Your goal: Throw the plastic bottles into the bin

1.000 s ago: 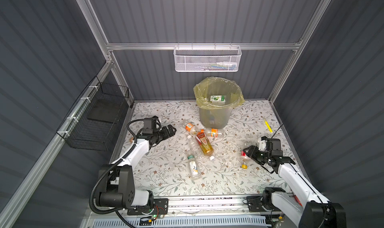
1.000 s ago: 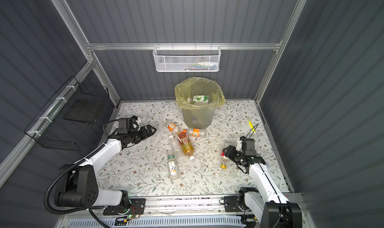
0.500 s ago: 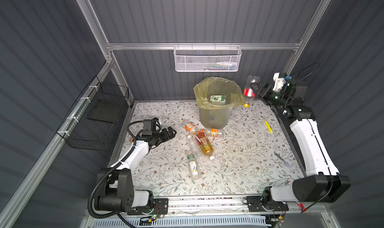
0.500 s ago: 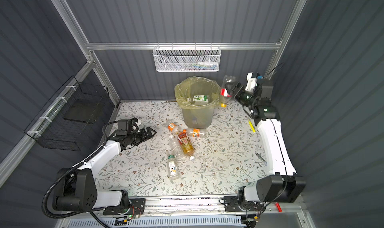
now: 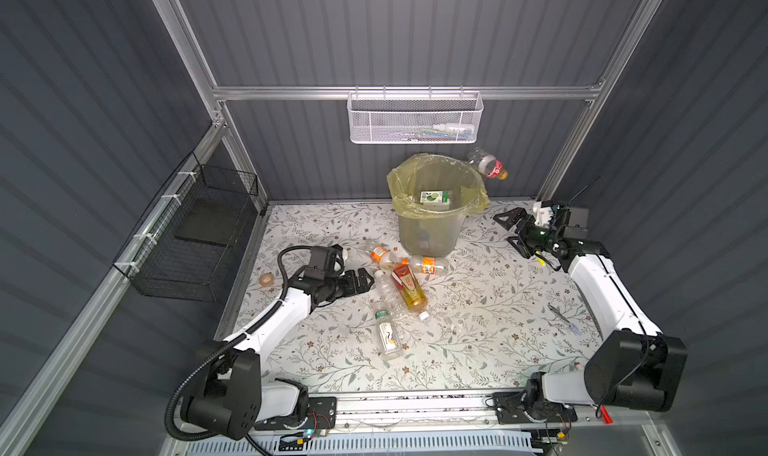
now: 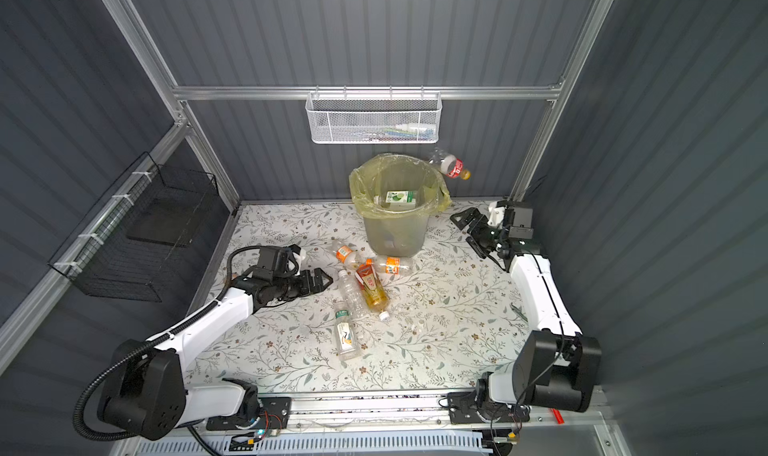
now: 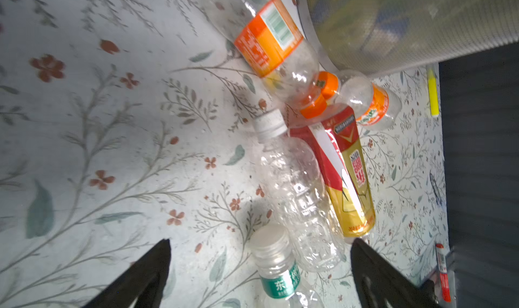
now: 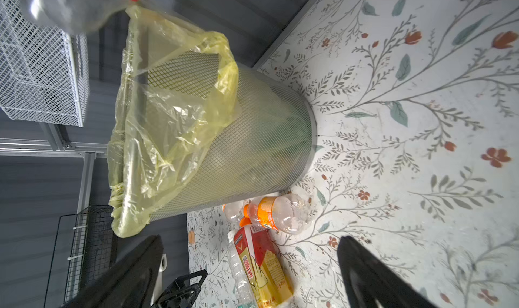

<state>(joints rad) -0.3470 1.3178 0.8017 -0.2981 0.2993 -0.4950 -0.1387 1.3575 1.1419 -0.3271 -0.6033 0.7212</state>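
1. The left pincer [image 5: 368, 281] is spread and empty, low over the desk [image 5: 478, 316], facing five plastic bottles [image 5: 409, 289] lying in front of the bin.
2. The bin [image 5: 430, 233] holds a green-labelled bottle [image 5: 434, 197].
3. The red-labelled bottle [image 5: 488, 167] is airborne just beside the rim's right edge. It may drop in or miss.
4. The right pincer [image 5: 503, 229] was pinching that bottle a second ago. It now gapes empty, swung back down right of the bin.

Dark ribbed walls [image 5: 374, 38], aluminium frame [image 5: 291, 93], floral tabletop [image 5: 478, 329], white mesh basket [image 5: 395, 121].
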